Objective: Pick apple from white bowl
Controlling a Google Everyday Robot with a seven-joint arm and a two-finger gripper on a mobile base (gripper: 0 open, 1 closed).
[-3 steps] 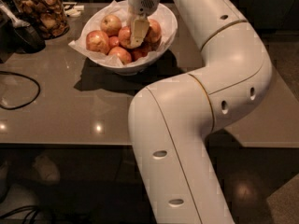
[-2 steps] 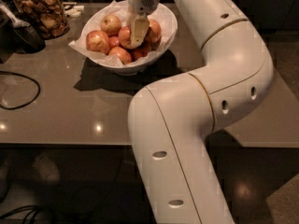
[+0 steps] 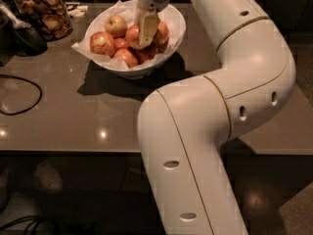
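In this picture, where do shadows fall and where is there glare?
Camera view: dim; the white bowl casts a dark shadow leftward and toward the camera on the table; two small glare spots lie near the table's front edge; the gripper, down among the bowl's apples, is brightly lit.

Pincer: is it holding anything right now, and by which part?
Yes. The pincer sits low in the wide glossy white bowl, shut around the large round red-orange apple.
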